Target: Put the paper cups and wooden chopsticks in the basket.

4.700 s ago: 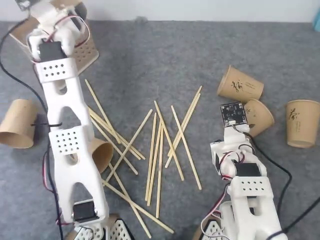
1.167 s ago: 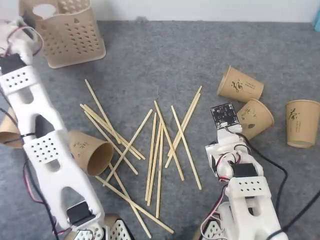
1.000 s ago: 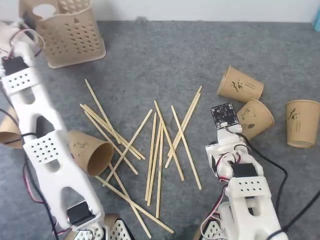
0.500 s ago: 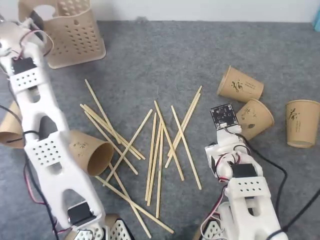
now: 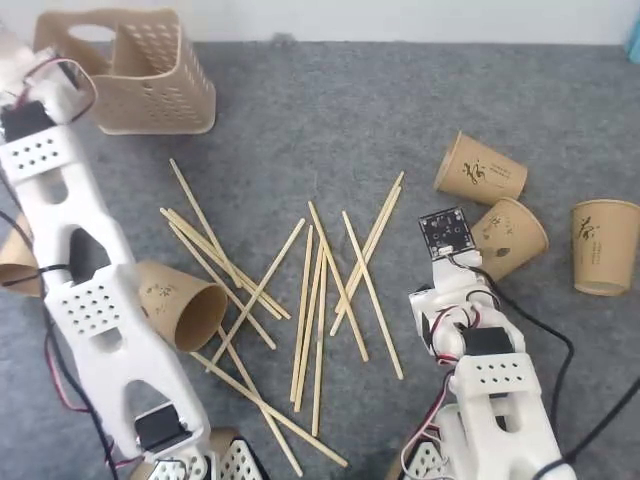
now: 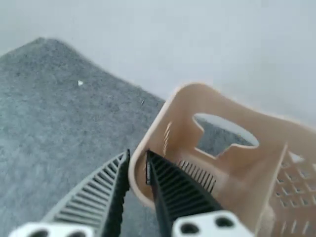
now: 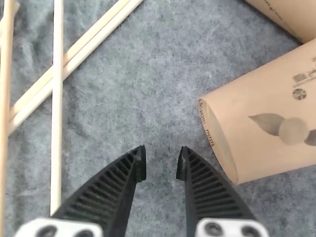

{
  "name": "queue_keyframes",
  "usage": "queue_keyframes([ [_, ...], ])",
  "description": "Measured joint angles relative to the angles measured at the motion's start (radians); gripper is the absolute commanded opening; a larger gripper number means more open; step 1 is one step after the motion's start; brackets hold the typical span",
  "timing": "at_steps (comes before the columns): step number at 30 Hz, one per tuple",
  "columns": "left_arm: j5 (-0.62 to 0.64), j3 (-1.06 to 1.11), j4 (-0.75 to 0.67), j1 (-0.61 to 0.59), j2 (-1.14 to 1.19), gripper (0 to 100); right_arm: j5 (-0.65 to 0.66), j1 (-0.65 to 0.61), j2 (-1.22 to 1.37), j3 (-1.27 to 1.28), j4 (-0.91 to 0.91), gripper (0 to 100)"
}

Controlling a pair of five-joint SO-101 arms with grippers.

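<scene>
The tan perforated basket (image 5: 140, 75) stands upright at the table's far left corner. My left gripper (image 6: 137, 163) is shut on the rim of the basket (image 6: 212, 148) beside its handle cutout. Several wooden chopsticks (image 5: 318, 290) lie scattered across the middle of the grey mat. One paper cup (image 5: 182, 303) lies on its side beside my left arm, and another cup (image 5: 14, 268) shows at the left edge. Three more cups (image 5: 480, 170) (image 5: 512, 235) (image 5: 604, 245) lie at the right. My right gripper (image 7: 161, 158) is open over bare mat, just beside a lying cup (image 7: 266, 133).
The grey mat (image 5: 300, 120) covers the table, with free room between the basket and the chopsticks. My left arm (image 5: 70, 250) stretches along the left side. Chopsticks (image 7: 54, 98) lie close to my right gripper.
The basket still stands in about the same place, now with my left gripper at its rim. The right arm has stayed put.
</scene>
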Motion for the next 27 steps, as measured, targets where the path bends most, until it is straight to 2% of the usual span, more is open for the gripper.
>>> queue_keyframes([
  [7, 0.000, -0.201, 0.302, 0.028, 0.018, 1, 0.000, 0.000, 0.000, 0.000, 0.000, 11.5],
  [14, 0.015, -0.554, 0.681, 0.166, 0.054, 1, 0.000, 0.000, 0.000, 0.000, 0.000, 11.5],
  [17, 0.025, -0.578, 0.740, 0.215, 0.029, 1, 0.000, 0.002, 0.000, 0.000, 0.000, 11.5],
  [22, 0.025, -0.563, 0.750, 0.267, -0.041, 1, 0.000, 0.000, 0.000, 0.000, 0.000, 11.5],
  [27, 0.026, -0.439, 0.753, 0.308, -0.175, 1, 0.006, 0.003, 0.000, 0.000, 0.000, 11.5],
])
